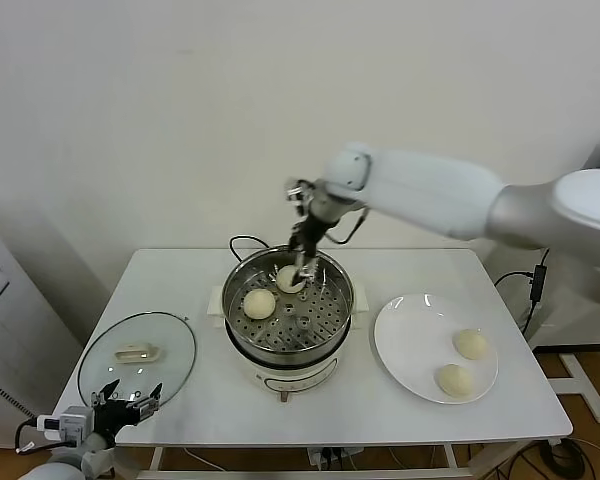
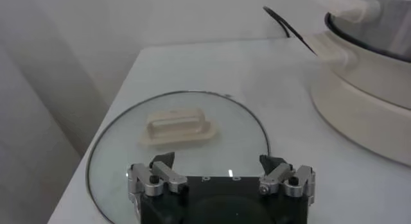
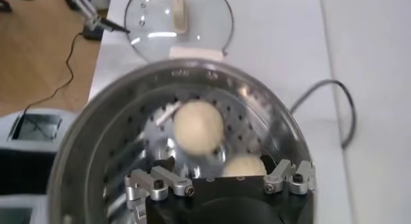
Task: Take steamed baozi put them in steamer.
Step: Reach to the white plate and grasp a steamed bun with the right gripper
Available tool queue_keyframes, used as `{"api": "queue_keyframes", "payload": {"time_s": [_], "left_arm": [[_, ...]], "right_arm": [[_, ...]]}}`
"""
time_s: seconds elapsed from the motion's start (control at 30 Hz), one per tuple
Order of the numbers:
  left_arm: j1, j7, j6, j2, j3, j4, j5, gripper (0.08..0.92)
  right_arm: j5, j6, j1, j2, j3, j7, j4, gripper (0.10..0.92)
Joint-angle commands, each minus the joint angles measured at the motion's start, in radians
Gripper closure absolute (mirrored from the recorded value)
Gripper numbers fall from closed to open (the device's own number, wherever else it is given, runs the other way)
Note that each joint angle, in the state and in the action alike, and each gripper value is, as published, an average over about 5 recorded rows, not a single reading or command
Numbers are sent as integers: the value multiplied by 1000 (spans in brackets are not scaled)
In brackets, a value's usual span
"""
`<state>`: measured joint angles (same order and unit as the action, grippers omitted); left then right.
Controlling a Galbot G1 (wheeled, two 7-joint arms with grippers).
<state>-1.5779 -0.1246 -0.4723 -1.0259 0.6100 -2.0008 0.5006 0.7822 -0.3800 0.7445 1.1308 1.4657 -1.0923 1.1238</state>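
The steamer (image 1: 345,300) stands mid-table, a steel pot with a perforated tray on a cream base. Two baozi lie inside it, one at the left (image 1: 259,303) and one at the back (image 1: 289,279). Two more baozi (image 1: 470,343) (image 1: 453,379) lie on the white plate (image 1: 410,340) to the right. My right gripper (image 1: 303,268) hangs open just above the back baozi. In the right wrist view the gripper (image 3: 217,164) has its jaws wide apart, with one baozi (image 3: 243,165) beneath it and the other (image 3: 198,127) farther off. My left gripper (image 1: 128,397) is open and parked at the front left.
A glass lid (image 1: 138,352) with a white handle lies flat at the table's left, just ahead of the left gripper (image 2: 218,162). A black cord (image 1: 242,242) runs behind the steamer. The steamer base (image 2: 366,110) shows in the left wrist view.
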Motion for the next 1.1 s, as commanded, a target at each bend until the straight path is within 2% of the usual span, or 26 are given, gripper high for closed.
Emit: {"api": "queue_keyframes", "payload": {"time_s": [0.03, 0.23, 0.43, 0.73, 1.1], "left_arm": [[-6, 0, 0, 0, 3, -11, -1, 177], [-12, 0, 0, -3, 4, -20, -2, 177], [-13, 0, -2, -10, 5, -27, -4, 177], [-12, 0, -7, -12, 4, -28, -7, 177], [-5, -1, -14, -8, -1, -25, -8, 177]], "right_arm": [[-132, 72, 115, -291, 77, -142, 138, 203], [-284, 163, 41, -449, 84, -187, 163, 203], [-406, 215, -115, -525, -2, -191, 160, 203], [-562, 285, -322, -548, -154, -192, 116, 203], [-656, 323, -560, -517, -339, -190, 59, 203]]}}
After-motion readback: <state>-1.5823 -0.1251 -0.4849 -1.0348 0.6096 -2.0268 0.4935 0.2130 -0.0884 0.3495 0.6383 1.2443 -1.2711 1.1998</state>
